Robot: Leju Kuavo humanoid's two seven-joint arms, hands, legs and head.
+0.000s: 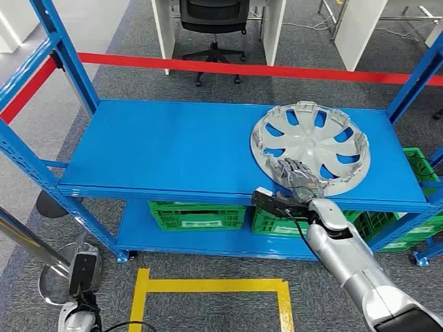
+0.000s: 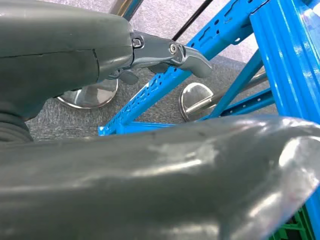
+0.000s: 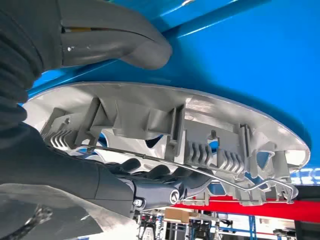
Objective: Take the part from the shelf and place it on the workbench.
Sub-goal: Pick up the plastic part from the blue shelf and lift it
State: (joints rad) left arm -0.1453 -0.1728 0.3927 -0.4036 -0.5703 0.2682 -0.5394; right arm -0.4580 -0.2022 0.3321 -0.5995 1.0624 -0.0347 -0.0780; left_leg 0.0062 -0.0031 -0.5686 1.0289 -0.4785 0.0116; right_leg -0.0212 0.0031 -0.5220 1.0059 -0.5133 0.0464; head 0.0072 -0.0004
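At the far left, low beside the blue shelf, the left hand hangs near a shelf leg and the floor; its wrist view shows a thumb and a finger stretched out with nothing between them, so it looks released, though most of the hand is out of sight. Further right, green crates sit on the lower level. On the right part of the top level lies the part, a silver wheel cover, inner side up. The right hand is at its near rim: the right wrist view shows the thumb still clear of the rim and the fingers curled inside over the wire ring, so it is not yet grasping the cover. By my reading, the grasp is nearly made; lifting, carrying and setting it on the bench all remain.
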